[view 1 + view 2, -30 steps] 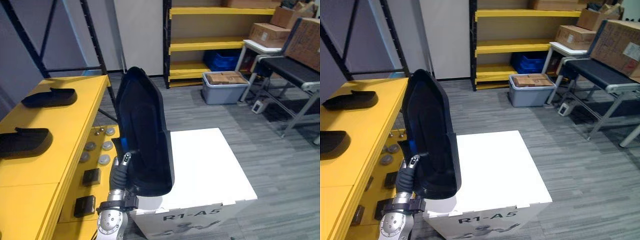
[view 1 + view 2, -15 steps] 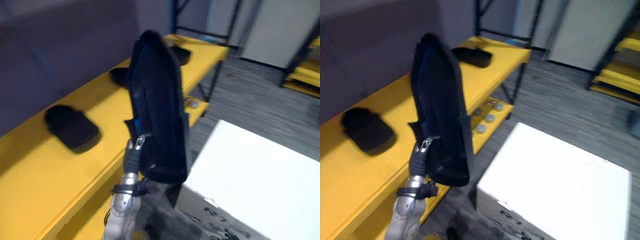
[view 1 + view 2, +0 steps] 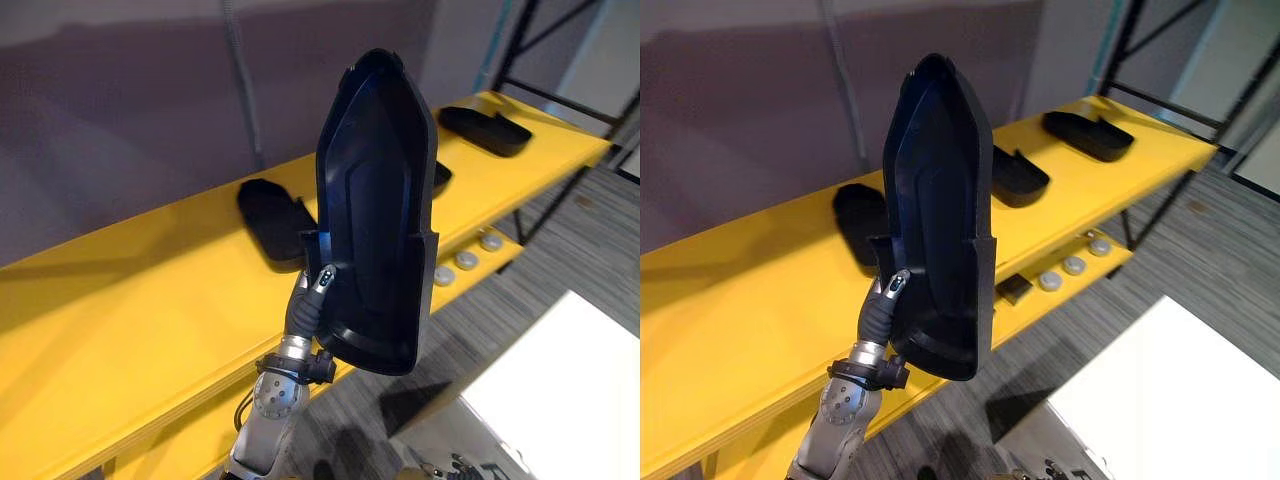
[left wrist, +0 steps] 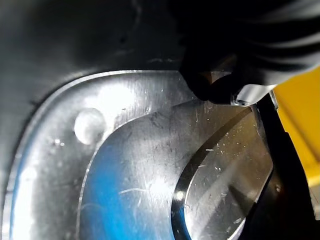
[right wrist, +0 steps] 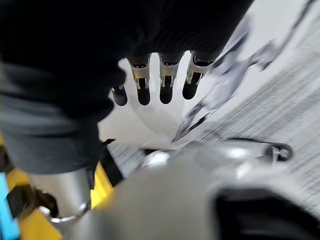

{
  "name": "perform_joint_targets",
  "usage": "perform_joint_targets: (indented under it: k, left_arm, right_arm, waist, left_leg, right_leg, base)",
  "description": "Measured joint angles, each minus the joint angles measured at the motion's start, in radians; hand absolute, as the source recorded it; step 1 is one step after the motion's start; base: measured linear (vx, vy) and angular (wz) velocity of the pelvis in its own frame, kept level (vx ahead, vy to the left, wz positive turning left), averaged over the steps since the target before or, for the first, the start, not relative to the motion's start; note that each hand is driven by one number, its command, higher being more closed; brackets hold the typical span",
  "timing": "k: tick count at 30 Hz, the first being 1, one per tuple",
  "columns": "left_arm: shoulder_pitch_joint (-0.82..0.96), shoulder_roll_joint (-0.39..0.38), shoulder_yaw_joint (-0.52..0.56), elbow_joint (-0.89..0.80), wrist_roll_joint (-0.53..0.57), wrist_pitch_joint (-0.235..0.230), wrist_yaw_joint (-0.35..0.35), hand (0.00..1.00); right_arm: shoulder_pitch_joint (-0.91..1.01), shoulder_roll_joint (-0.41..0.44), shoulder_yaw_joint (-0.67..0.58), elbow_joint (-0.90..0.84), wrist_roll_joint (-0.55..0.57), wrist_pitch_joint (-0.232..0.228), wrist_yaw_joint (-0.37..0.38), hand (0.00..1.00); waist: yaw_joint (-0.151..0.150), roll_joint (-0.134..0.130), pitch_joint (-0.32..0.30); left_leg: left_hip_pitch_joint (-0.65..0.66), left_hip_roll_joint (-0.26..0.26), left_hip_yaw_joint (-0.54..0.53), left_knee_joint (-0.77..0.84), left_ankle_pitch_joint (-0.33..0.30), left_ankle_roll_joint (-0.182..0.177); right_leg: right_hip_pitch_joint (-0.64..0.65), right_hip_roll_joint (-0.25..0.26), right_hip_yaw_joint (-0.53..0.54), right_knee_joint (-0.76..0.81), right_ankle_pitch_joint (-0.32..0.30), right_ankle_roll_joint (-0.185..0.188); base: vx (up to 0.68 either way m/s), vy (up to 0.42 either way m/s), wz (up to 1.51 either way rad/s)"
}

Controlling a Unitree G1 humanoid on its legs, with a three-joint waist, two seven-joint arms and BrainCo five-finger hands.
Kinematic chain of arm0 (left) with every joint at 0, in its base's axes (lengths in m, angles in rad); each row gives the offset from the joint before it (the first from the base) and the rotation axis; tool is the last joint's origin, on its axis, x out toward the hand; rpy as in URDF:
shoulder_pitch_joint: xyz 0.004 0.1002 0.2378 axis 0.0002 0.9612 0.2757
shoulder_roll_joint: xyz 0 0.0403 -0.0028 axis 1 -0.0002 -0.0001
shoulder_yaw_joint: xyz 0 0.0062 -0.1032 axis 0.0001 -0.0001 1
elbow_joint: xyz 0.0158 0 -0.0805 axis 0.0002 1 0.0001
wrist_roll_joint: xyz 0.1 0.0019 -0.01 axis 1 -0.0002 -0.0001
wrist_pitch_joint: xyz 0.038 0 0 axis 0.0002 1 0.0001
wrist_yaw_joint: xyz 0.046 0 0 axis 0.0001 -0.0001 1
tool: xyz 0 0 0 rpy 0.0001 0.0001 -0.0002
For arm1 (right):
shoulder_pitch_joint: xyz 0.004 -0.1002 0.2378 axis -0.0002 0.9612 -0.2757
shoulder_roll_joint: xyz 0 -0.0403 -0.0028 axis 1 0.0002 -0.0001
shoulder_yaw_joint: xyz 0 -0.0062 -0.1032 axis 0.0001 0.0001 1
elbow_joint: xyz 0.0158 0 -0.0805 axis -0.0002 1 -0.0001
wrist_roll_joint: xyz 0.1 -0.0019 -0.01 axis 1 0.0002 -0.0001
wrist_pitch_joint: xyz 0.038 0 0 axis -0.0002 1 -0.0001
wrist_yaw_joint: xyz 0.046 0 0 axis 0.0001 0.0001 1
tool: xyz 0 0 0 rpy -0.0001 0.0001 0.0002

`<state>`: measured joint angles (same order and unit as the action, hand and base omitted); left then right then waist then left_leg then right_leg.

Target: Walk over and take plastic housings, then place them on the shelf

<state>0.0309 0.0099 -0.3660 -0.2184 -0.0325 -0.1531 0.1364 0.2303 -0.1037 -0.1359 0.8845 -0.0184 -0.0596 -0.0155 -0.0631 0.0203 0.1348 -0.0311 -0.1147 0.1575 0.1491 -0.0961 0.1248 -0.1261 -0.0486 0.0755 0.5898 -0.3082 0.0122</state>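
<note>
- Left hand (image 3: 312, 292) nearest, low centre. Thumb (image 3: 896, 284) clamped on inner face of plastic housing (image 3: 375, 200), fingers behind it: pinch grip near lower edge.
- Housing upright, hollow side toward camera, raised over front edge of yellow shelf (image 3: 150, 300).
- Left wrist view adds: glossy scratched inner wall, dark fingertip (image 4: 210, 90) pressed on it.
- Right wrist view adds: right hand (image 5: 166, 75) with fingers straight, slightly apart, holding nothing, above white box (image 3: 560, 400).
- Farther: three shelved housings. One mid-shelf (image 3: 272, 215), one (image 3: 1018, 175) partly behind held housing, one (image 3: 485, 130) by far end corner.
- Round discs (image 3: 463, 260) on lower tier.

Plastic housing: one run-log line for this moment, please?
left hand: grips plastic housing upright | yellow shelf: three housings | right hand: open
</note>
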Motion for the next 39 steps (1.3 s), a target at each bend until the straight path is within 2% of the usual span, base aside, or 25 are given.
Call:
perform_joint_targets:
  k: [2,3,4,5,7,9,13,15,17,18,19,20,21,22,24,26,27,28,30,32,35,36,37,38,39]
  left_arm:
    - [0.006,-0.004,0.006,-0.002,0.019,0.000,0.015,1.00]
    - [0.009,-0.006,0.011,-0.004,0.023,0.000,0.020,1.00]
    - [0.011,-0.007,0.016,-0.010,0.024,0.000,0.022,1.00]
    - [0.022,-0.013,0.027,-0.017,0.029,-0.001,0.024,1.00]
    - [0.075,-0.016,0.032,-0.053,0.041,-0.001,0.027,1.00]
    - [0.102,-0.017,0.037,-0.078,0.048,-0.002,0.026,1.00]
    - [0.176,-0.018,0.083,-0.094,0.049,-0.002,0.027,1.00]
    - [0.183,-0.019,0.096,-0.103,0.049,-0.001,0.026,1.00]
    - [0.183,-0.023,0.120,-0.123,0.049,-0.001,0.028,1.00]
    - [0.178,-0.034,0.141,-0.128,0.049,-0.002,0.030,1.00]
    - [0.179,-0.041,0.164,-0.130,0.046,-0.006,0.037,1.00]
    - [0.175,-0.035,0.172,-0.134,0.045,-0.012,0.038,1.00]
    - [0.164,-0.031,0.180,-0.120,0.045,-0.019,0.038,1.00]
    - [0.173,-0.027,0.184,-0.102,0.044,-0.020,0.039,1.00]
    - [0.182,-0.020,0.184,-0.064,0.044,-0.019,0.053,1.00]
    - [0.180,-0.030,0.173,-0.041,0.044,-0.019,0.058,1.00]
    - [0.174,-0.042,0.160,-0.037,0.044,-0.020,0.059,1.00]
    - [0.167,-0.043,0.151,-0.031,0.044,-0.020,0.060,1.00]
    - [0.120,-0.002,0.134,-0.010,0.042,-0.020,0.057,1.00]
    - [0.104,0.026,0.134,0.011,0.035,-0.020,0.059,1.00]
    - [0.104,0.025,0.130,0.019,0.036,-0.019,0.062,1.00]
    - [0.100,0.021,0.125,0.019,0.038,-0.019,0.062,1.00]
    - [0.091,0.019,0.120,0.022,0.038,-0.019,0.062,1.00]
    - [0.090,0.014,0.116,0.022,0.039,-0.018,0.062,1.00]
    - [0.090,-0.004,0.107,0.022,0.046,-0.016,0.062,1.00]
  right_arm:
    - [0.030,0.006,0.003,-0.034,0.016,-0.001,-0.001,0.00]
    - [0.051,0.008,0.004,-0.053,0.022,-0.001,-0.003,0.00]
    - [0.057,0.009,0.009,-0.056,0.023,-0.001,-0.004,0.00]
    - [0.065,0.009,0.018,-0.060,0.028,-0.001,-0.006,0.00]
    - [0.088,0.007,0.035,-0.084,0.028,0.000,-0.002,0.00]
    - [0.094,0.009,0.039,-0.091,0.028,0.000,-0.002,0.00]
    - [0.121,0.024,0.062,-0.127,0.026,-0.001,-0.001,0.00]
    - [0.123,0.026,0.062,-0.128,0.026,-0.001,-0.001,0.00]
    - [0.120,0.021,0.060,-0.128,0.021,-0.001,-0.001,0.00]
    - [0.112,0.015,0.059,-0.126,0.020,-0.003,-0.001,0.00]
    - [0.098,0.026,0.061,-0.117,0.021,-0.004,-0.003,0.00]
    - [0.089,0.034,0.065,-0.110,0.020,-0.007,-0.003,0.00]
    - [0.056,0.024,0.053,-0.074,0.016,-0.007,-0.005,0.00]
    - [0.010,0.013,0.055,-0.029,0.003,-0.006,-0.008,0.00]
    - [-0.011,0.012,0.063,-0.015,-0.011,-0.006,-0.013,0.00]
    - [-0.030,-0.007,0.061,0.003,-0.027,-0.007,-0.013,0.00]
    - [-0.036,-0.025,0.057,0.006,-0.027,-0.007,-0.014,0.00]
    - [-0.038,-0.028,0.057,0.010,-0.027,-0.006,-0.015,0.00]
    - [-0.045,-0.012,0.057,0.013,-0.027,-0.006,-0.015,0.00]
    - [-0.051,0.000,0.057,0.018,-0.027,-0.006,-0.015,0.00]
    - [-0.070,0.003,0.061,0.019,-0.027,-0.003,-0.014,0.00]
    - [-0.076,0.000,0.061,0.006,-0.026,-0.002,-0.014,0.00]
    - [-0.074,0.019,0.061,-0.017,-0.026,-0.002,-0.013,0.00]
    - [-0.071,0.030,0.061,-0.029,-0.025,-0.002,-0.013,0.00]
    - [-0.069,0.041,0.062,-0.046,-0.021,-0.005,-0.012,0.00]
  waist:
    - [0.004,-0.009,-0.002]
    - [0.031,-0.019,-0.005]
    - [0.041,-0.025,-0.008]
    - [0.047,-0.029,-0.011]
    - [0.054,-0.031,-0.041]
    - [0.063,-0.033,-0.054]
    - [0.089,-0.061,-0.077]
    - [0.094,-0.065,-0.076]
    - [0.091,-0.058,-0.068]
    - [0.090,-0.045,-0.049]
    - [0.081,-0.077,-0.060]
    - [0.076,-0.099,-0.057]
    - [0.066,-0.085,-0.043]
    - [0.065,-0.090,-0.036]
    - [0.055,-0.086,-0.041]
    - [0.039,-0.048,-0.063]
    - [0.023,-0.004,-0.079]
    - [0.016,0.004,-0.086]
    - [0.008,-0.037,-0.070]
    - [0.015,-0.052,-0.064]
    - [0.033,-0.057,-0.061]
    - [0.030,-0.047,-0.052]
    - [0.029,-0.066,-0.045]
    - [0.027,-0.073,-0.045]
    - [0.021,-0.076,-0.046]
  left_leg:
    - [0.012,-0.029,-0.055,0.001,-0.003,0.003]
    - [0.020,-0.041,-0.070,0.009,-0.022,0.010]
    - [0.018,-0.043,-0.070,0.024,-0.036,0.006]
    - [0.015,-0.035,-0.073,0.066,-0.066,-0.003]
    - [-0.003,0.013,-0.054,0.115,-0.100,-0.049]
    - [-0.016,0.024,-0.053,0.144,-0.100,-0.063]
    - [0.029,0.022,-0.077,0.130,-0.098,-0.066]
    - [0.030,0.020,-0.094,0.135,-0.098,-0.066]
    - [0.013,0.029,-0.097,0.182,-0.097,-0.066]
    - [0.005,0.039,-0.085,0.211,-0.098,-0.072]
    - [-0.029,0.044,-0.056,0.246,-0.111,-0.138]
    - [-0.054,0.059,-0.017,0.294,-0.149,-0.159]
    - [-0.088,0.173,0.065,0.406,-0.215,-0.119]
    - [-0.088,0.263,0.091,0.438,-0.229,-0.146]
    - [-0.058,0.356,0.068,0.381,-0.215,-0.173]
    - [-0.025,0.398,0.004,0.228,-0.121,-0.208]
    - [-0.012,0.403,-0.021,0.145,-0.048,-0.251]
    - [-0.004,0.390,-0.022,0.121,-0.066,-0.282]
    - [0.011,0.318,-0.016,0.093,-0.082,-0.290]
    - [-0.005,0.295,0.004,0.135,-0.103,-0.256]
    - [-0.014,0.285,0.066,0.182,-0.115,-0.235]
    - [0.001,0.285,0.082,0.173,-0.127,-0.212]
    - [0.019,0.271,0.094,0.164,-0.132,-0.201]
    - [0.022,0.269,0.093,0.165,-0.133,-0.200]
    - [0.018,0.254,0.089,0.170,-0.134,-0.197]
  right_leg:
    - [-0.015,0.028,0.079,-0.031,0.003,0.008]
    - [-0.012,0.009,0.068,-0.095,0.008,0.005]
    - [-0.005,-0.007,0.050,-0.133,0.018,0.009]
    - [0.027,-0.026,0.001,-0.166,0.067,0.044]
    - [0.087,-0.025,-0.080,-0.235,0.074,0.033]
    - [0.108,-0.021,-0.112,-0.259,0.075,0.032]
    - [0.203,-0.017,-0.150,-0.330,0.082,0.023]
    - [0.210,-0.018,-0.172,-0.317,0.082,0.023]
    - [0.169,-0.023,-0.212,-0.201,0.081,0.022]
    - [0.113,-0.020,-0.220,-0.128,0.037,0.021]
    - [0.101,-0.033,-0.204,-0.277,0.071,0.002]
    - [0.095,-0.053,-0.203,-0.327,0.123,0.009]
    - [0.094,-0.041,-0.220,-0.322,0.123,0.005]
    - [0.098,-0.049,-0.205,-0.319,0.124,0.006]
    - [0.099,-0.077,-0.199,-0.325,0.131,0.018]
    - [0.100,-0.093,-0.197,-0.360,0.154,0.058]
    - [0.100,-0.097,-0.199,-0.393,0.175,0.094]
    - [0.102,-0.107,-0.197,-0.410,0.188,0.113]
    - [0.110,-0.180,-0.192,-0.440,0.232,0.141]
    - [0.099,-0.200,-0.170,-0.453,0.304,0.119]
    - [0.045,-0.197,-0.139,-0.418,0.393,0.042]
    - [0.020,-0.180,-0.118,-0.334,0.348,0.091]
    - [-0.024,-0.140,-0.053,-0.172,0.227,0.128]
    - [-0.041,-0.108,-0.020,-0.108,0.170,0.125]
    - [-0.056,-0.047,0.021,-0.044,0.097,0.118]
  base:
    - [0.06,-0.088,1.41]
    - [0.09,-0.084,0.78]
    - [0.16,-0.131,0.89]
    - [0.19,-0.166,0.80]
    - [0.22,-0.188,0.93]
    - [0.21,-0.114,0.58]
    - [0.19,-0.046,0.40]
    - [0.13,-0.023,0.59]
    - [0.09,-0.019,0.61]
    - [-0.04,0.014,0.39]
    - [-0.03,-0.010,0.43]
    - [0.02,-0.088,0.56]
    - [0.09,-0.102,0.24]
    - [0.09,-0.060,0.10]
    - [0.05,0.132,-0.06]
    - [0.03,0.274,0.01]
    - [0.04,0.433,0.04]
    - [0.04,0.557,0.14]
    - [-0.01,0.449,0.08]
    - [-0.10,0.400,-0.25]
    - [-0.09,0.307,-0.50]
    - [-0.09,0.243,-0.46]
    - [-0.08,0.136,-0.25]
    - [-0.08,0.081,-0.06]
    - [-0.09,-0.044,0.11]
